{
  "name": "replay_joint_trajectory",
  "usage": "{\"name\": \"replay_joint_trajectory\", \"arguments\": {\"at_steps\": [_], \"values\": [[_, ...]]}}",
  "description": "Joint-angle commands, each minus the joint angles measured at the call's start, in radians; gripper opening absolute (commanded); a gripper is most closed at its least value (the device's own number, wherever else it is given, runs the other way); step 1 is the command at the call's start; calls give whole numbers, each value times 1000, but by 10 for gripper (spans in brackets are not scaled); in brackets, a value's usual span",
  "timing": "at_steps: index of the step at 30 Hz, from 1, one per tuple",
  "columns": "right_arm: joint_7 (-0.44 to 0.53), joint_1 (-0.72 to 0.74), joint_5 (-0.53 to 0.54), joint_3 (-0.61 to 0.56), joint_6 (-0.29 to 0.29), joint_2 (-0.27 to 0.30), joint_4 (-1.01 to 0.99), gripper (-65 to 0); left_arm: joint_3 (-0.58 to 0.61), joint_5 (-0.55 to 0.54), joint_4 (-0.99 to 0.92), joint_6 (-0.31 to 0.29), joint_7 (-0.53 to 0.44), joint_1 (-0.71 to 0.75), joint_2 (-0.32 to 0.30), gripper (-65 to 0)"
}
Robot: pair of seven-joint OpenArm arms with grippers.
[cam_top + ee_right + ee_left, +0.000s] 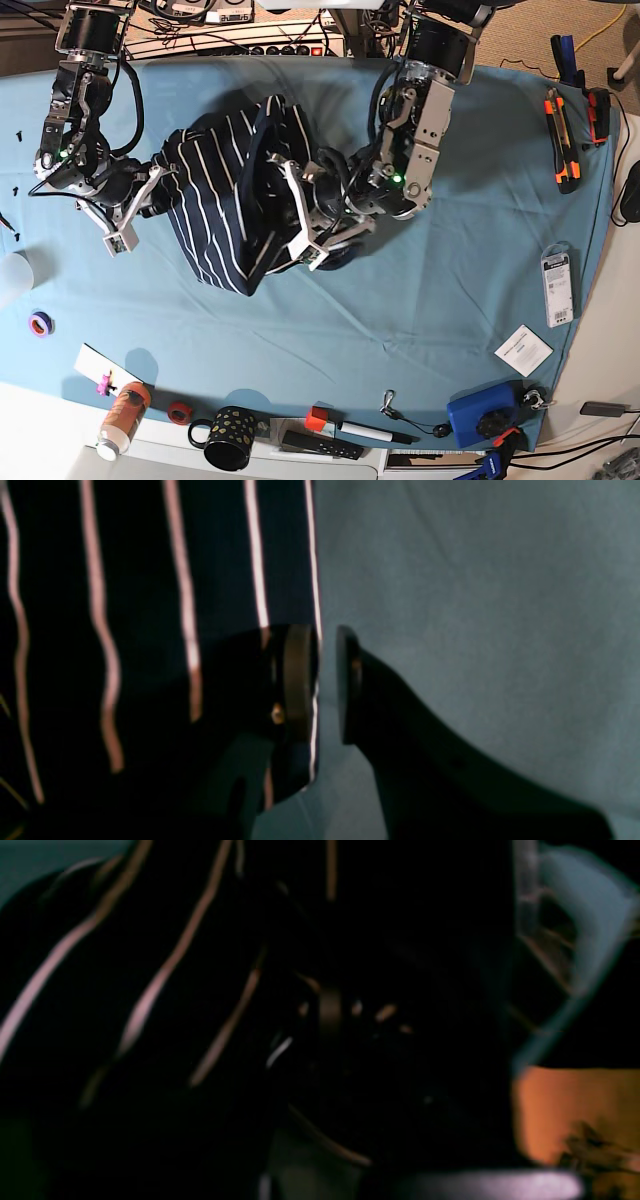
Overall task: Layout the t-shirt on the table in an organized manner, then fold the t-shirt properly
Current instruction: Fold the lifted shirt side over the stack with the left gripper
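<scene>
The t-shirt (225, 200), dark navy with thin white stripes, is bunched and partly lifted over the teal table (430, 300) left of centre. My right gripper (165, 178) is at its left edge. In the right wrist view the striped hem (314, 580) runs between that gripper's (325, 680) two nearly closed pads, over bare table cloth (475, 605). My left gripper (283, 205) is pushed into the right side of the heap. The left wrist view is dark and blurred, filled with t-shirt (150, 990) folds that gather at the gripper (325, 1010).
Orange-and-black tools (565, 140) lie at the far right, with a packet (555, 285) and a white card (522, 350) below them. Along the front edge stand a blue box (480, 415), a spotted mug (228, 437) and a bottle (120, 415). A tape roll (40, 323) sits at the left.
</scene>
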Motion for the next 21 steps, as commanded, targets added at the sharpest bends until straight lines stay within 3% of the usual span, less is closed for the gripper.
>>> {"name": "replay_joint_trajectory", "arguments": {"at_steps": [1,5,11,13,16,17,21], "values": [[21,16,8,6,2,15,13,-554,3,-66,18,-9,1,-18,12,-650],[21,16,8,6,2,15,13,-554,3,-175,54,-85,74,-18,12,-650],[23,16,8,6,2,15,13,-554,3,-149,69,-94,54,-15,14,-649],[23,16,8,6,2,14,13,-554,3,-108,69,-104,50,-16,14,-572],[23,16,8,6,2,15,13,-554,2,-77,69,-97,50,-19,14,-450],[23,16,8,6,2,15,13,-554,2,-77,71,-70,60,-24,14,-427],[23,16,8,6,2,15,13,-554,2,8,160,6,67,-34,14,-422]]}}
